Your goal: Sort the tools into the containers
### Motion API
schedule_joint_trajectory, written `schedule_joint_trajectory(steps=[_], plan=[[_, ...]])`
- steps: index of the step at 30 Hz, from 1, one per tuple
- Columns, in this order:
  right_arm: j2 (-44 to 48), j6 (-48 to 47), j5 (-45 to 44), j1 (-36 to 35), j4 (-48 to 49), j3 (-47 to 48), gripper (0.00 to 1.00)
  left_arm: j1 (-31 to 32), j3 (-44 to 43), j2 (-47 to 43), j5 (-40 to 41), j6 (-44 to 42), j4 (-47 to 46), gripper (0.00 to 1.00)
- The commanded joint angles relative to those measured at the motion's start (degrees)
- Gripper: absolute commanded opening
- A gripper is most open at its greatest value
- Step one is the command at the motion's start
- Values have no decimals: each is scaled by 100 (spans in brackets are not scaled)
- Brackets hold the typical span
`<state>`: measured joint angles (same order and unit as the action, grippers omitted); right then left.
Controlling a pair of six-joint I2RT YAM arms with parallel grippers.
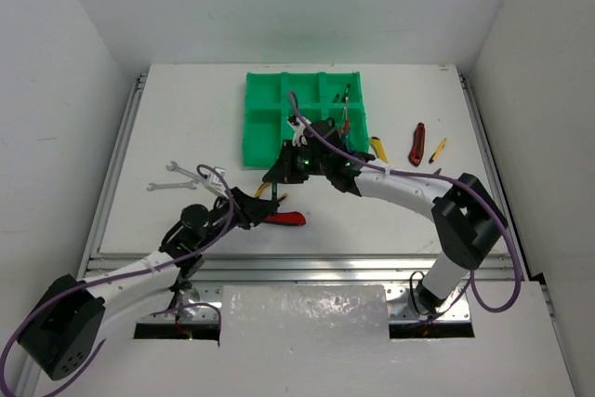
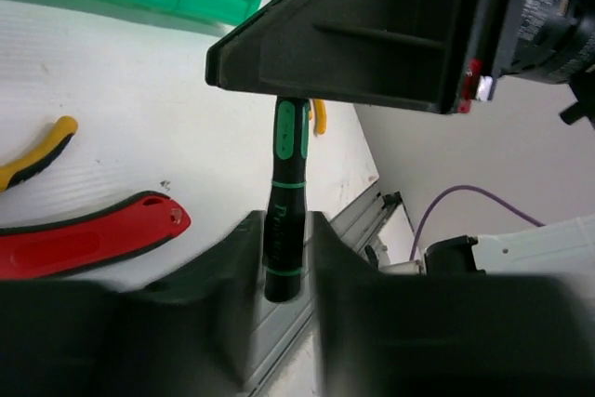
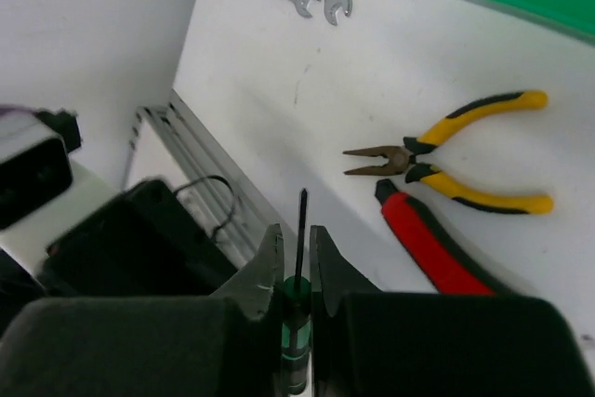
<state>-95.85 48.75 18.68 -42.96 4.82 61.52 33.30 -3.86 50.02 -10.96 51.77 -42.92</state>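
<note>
A green-and-black-handled screwdriver (image 1: pixel 276 194) is between both grippers just in front of the green tray (image 1: pixel 270 99). My right gripper (image 1: pixel 281 174) is shut on its handle (image 3: pixel 297 323), with the thin shaft (image 3: pixel 300 220) sticking out past the fingertips. My left gripper (image 1: pixel 260 205) opens round the butt end of the handle (image 2: pixel 286 192). The right gripper's body fills the top of the left wrist view. Several screwdrivers (image 1: pixel 346 109) lie in the tray's right compartments.
On the table lie yellow-handled pliers (image 3: pixel 456 160), a red utility knife (image 3: pixel 432 248) beside them, and two silver wrenches (image 1: pixel 177 178) to the left. Right of the tray lie a yellow knife (image 1: pixel 378 148), a red knife (image 1: pixel 417 143) and a small yellow tool (image 1: pixel 437 149).
</note>
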Motion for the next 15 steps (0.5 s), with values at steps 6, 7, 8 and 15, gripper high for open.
schedule_joint_trajectory(steps=[6,7,8,15], plan=[[85,-849,-918,408,-672,823,0,45,-1361,-739,1409,-650,2677,100],[-124,-972,-936,585,-780,1001,0,45,-1929,-774,2074,-668,3980,100],[-274,-1190,-936,813,-876,1238,0,36,-2222,-783,2350,-746,4637,100],[-2506,-2554,-1621,2396,-1563,4647,0,45,-4340,-90,895,-2257,6872,100]])
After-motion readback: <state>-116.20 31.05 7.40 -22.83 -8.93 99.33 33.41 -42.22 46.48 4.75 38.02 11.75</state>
